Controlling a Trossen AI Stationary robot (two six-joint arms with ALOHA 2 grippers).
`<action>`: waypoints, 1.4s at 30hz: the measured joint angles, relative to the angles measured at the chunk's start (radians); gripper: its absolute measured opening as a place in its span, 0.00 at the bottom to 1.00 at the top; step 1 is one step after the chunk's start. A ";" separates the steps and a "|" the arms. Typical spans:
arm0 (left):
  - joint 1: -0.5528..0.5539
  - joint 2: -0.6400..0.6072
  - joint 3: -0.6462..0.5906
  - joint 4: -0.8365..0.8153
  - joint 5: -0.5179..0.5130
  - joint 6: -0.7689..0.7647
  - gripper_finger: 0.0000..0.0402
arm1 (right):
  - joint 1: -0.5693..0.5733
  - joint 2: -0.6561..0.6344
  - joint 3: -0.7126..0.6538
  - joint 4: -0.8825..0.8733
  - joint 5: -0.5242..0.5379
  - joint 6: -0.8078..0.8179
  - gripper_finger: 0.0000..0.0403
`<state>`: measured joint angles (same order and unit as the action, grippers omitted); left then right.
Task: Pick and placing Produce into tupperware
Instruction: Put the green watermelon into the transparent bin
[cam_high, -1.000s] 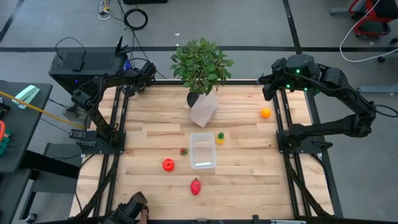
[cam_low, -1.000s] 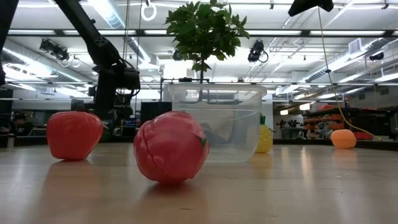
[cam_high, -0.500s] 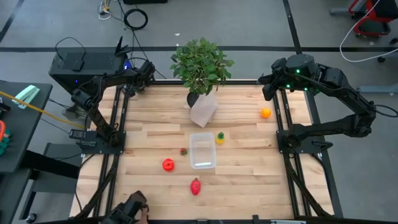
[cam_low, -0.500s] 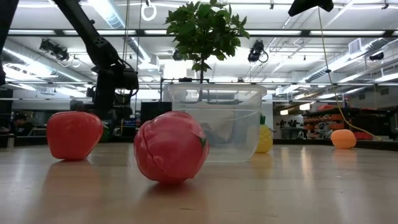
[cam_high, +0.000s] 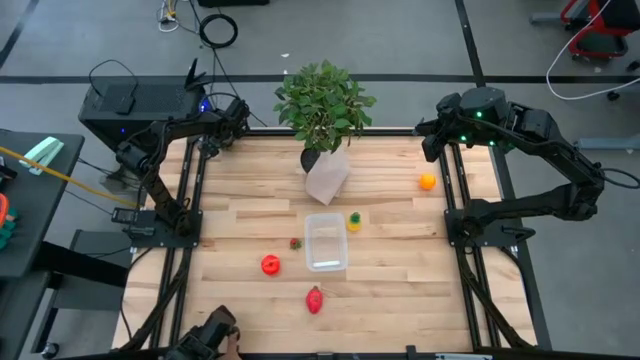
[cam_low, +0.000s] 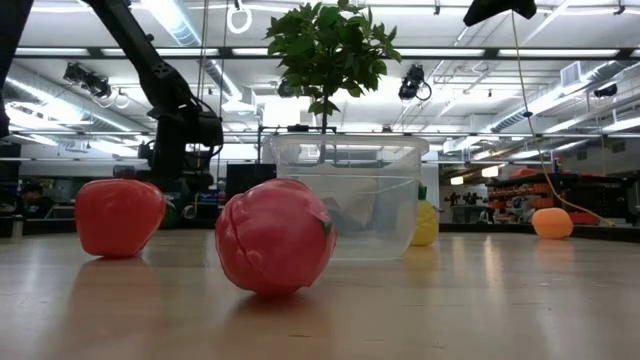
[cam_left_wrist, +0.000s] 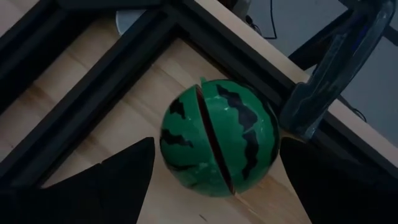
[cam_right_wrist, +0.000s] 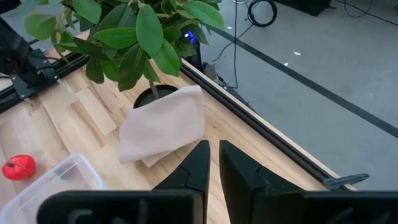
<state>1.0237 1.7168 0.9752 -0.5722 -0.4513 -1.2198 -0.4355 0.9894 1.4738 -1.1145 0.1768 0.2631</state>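
Produce (cam_high: 270, 264) scattered around tupperware (cam_high: 325, 242) on wooden table (cam_high: 400, 280); left end effector (cam_left_wrist: 211, 186) apart, right end effector (cam_right_wrist: 213, 163) together.

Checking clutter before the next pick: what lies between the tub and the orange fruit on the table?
Only the small yellow fruit, beside the tub; bare wood runs on to the orange fruit, in the high view.

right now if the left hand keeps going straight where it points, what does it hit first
Most likely the toy watermelon: it sits between the left hand's open fingers, right ahead, on the wood by the table's frame. How far off is unclear.
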 joint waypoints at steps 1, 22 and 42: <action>0.000 0.000 0.000 -0.001 -0.001 0.000 0.87 | 0.000 0.000 0.000 0.000 0.000 0.004 0.11; -0.039 -0.009 0.000 -0.008 -0.020 0.113 0.68 | 0.000 0.000 0.000 0.000 0.000 0.006 0.11; -0.193 -0.029 -0.001 -0.063 -0.049 0.144 0.44 | 0.000 0.000 0.000 0.000 0.000 -0.003 0.11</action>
<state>0.8305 1.6874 0.9743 -0.6354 -0.4998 -1.0762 -0.4355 0.9894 1.4738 -1.1143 0.1772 0.2604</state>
